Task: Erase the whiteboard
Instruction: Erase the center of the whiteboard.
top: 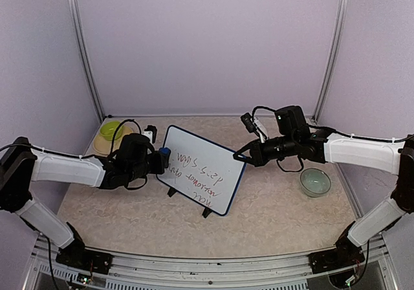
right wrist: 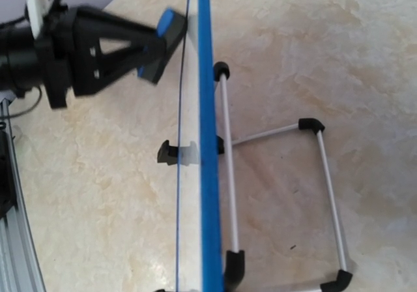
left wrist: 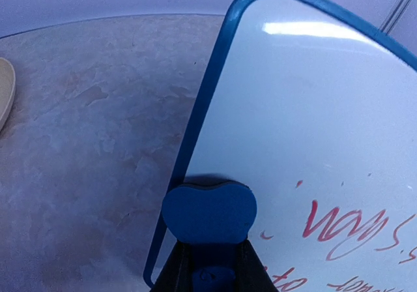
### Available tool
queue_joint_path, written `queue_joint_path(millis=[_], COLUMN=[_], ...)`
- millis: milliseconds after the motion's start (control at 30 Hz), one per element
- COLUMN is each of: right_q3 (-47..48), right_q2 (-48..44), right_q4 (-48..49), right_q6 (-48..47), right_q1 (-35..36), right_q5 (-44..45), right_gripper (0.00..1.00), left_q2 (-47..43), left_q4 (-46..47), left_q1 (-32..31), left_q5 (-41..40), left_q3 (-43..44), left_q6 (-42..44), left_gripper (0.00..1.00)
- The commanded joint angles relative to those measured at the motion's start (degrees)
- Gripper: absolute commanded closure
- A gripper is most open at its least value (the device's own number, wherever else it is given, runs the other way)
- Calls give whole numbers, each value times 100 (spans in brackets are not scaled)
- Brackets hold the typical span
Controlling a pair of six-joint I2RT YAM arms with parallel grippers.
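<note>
The whiteboard (top: pixel 217 189) (left wrist: pixel 313 109) stands tilted on its black legs mid-table, with red handwriting (left wrist: pixel 345 230) across it. My left gripper (top: pixel 160 161) (left wrist: pixel 212 248) is shut on a blue eraser (top: pixel 164 153) (left wrist: pixel 208 210), which is pressed on the board's left part, just inside the frame. My right gripper (top: pixel 246 156) meets the board's right corner, shut on the frame. In the right wrist view the board's blue edge (right wrist: pixel 207 175) runs down to the bottom of the frame, my own fingers do not show, and the left gripper (right wrist: pixel 140 51) with the eraser (right wrist: pixel 166 28) is at the top left.
A yellow-green bowl (top: pixel 111 131) sits on a tan plate (top: pixel 102 146) (left wrist: pixel 5 90) at the back left. A pale green bowl (top: pixel 315 181) stands at the right. The board's wire legs (right wrist: pixel 273 135) spread out behind it.
</note>
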Motion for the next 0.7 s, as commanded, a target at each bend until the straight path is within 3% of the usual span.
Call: queue_joint_path(millis=[0, 300, 667], right_q3=[-45, -24, -14], right_q2=[87, 106, 204], right_q4=[-315, -324, -274], right_q6=[-333, -353, -339], right_q1=[47, 47, 47], right_q5=[-132, -126, -165], right_gripper=[100, 100, 100], left_q2=[241, 486, 166], left_q4=[112, 74, 158], left_q1=[90, 203, -196], left_q5=[32, 141, 33], left_q3=[786, 1355, 119], left_q6=[242, 442, 230], left_gripper=[83, 83, 83])
